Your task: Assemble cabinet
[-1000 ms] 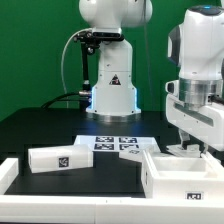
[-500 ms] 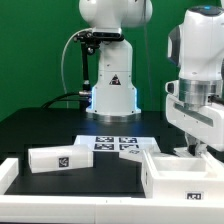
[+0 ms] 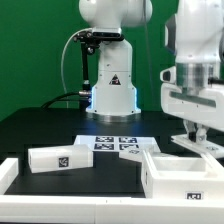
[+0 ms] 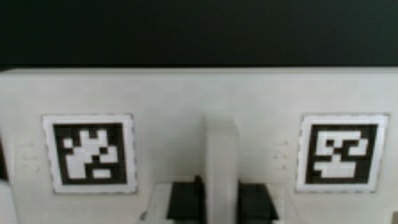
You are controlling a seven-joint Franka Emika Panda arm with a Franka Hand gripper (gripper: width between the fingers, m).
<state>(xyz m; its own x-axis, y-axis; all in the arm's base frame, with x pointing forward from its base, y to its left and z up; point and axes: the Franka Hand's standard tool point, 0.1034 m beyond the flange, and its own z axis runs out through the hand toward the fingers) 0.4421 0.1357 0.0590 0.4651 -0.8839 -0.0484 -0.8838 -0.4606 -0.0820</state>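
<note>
My gripper (image 3: pixel 198 138) hangs at the exterior view's right, just behind the open white cabinet box (image 3: pixel 176 172). In the wrist view the gripper (image 4: pixel 217 192) has its black pads (image 4: pixel 178 202) pressed against both sides of a thin upright white rib of a cabinet panel (image 4: pixel 196 100). That panel carries two black-and-white tags (image 4: pixel 89 150) and fills most of the wrist view. A second loose white cabinet part (image 3: pixel 60 157) with one tag lies at the exterior view's left. I see no knob.
The marker board (image 3: pixel 118 146) lies flat on the black table between the loose part and the box. The white robot base (image 3: pixel 112 85) stands behind it. A raised white rim (image 3: pixel 10 172) borders the table's front and left.
The gripper and wrist have risen. The loose part and the box have not moved.
</note>
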